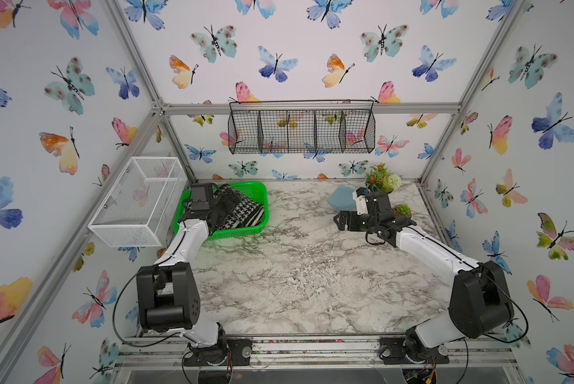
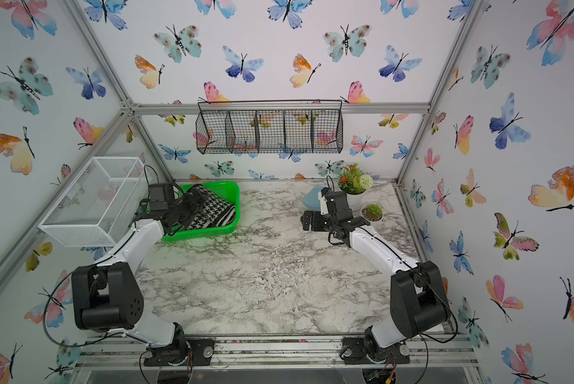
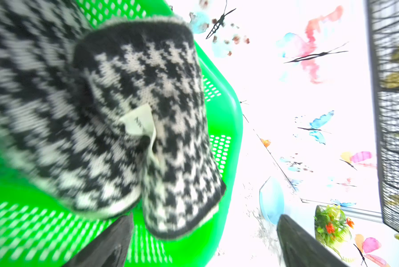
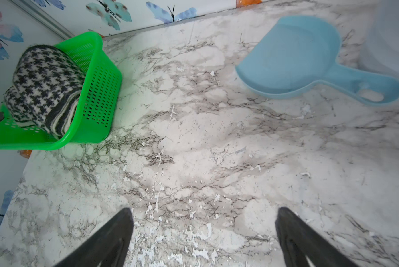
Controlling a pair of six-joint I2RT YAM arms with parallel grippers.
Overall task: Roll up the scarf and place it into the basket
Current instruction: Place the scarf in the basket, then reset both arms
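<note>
The left hand [image 3: 205,217] is spread, gripping nothing, close beside the rolled houndstooth scarf [image 3: 147,81], which lies inside the green basket [image 3: 226,115] at the far left corner of the surface [image 1: 312,266]; the right hand [image 4: 203,212], spread, hovers well apart

Comprises a left arm [image 1: 192,236] and a right arm [image 1: 432,252]. Wears white shells [image 2: 378,246] on the long links and boxy black housings [image 1: 478,299] at the joints (a ring of small holes [image 2: 134,304] on the left elbow). Trails thin black cables [image 1: 114,312] in loose loops. Stands on black base plates [image 1: 242,347] along the near silver rail [image 1: 312,345]. Ends in dark tapering fingers [image 4: 106,242].
</note>
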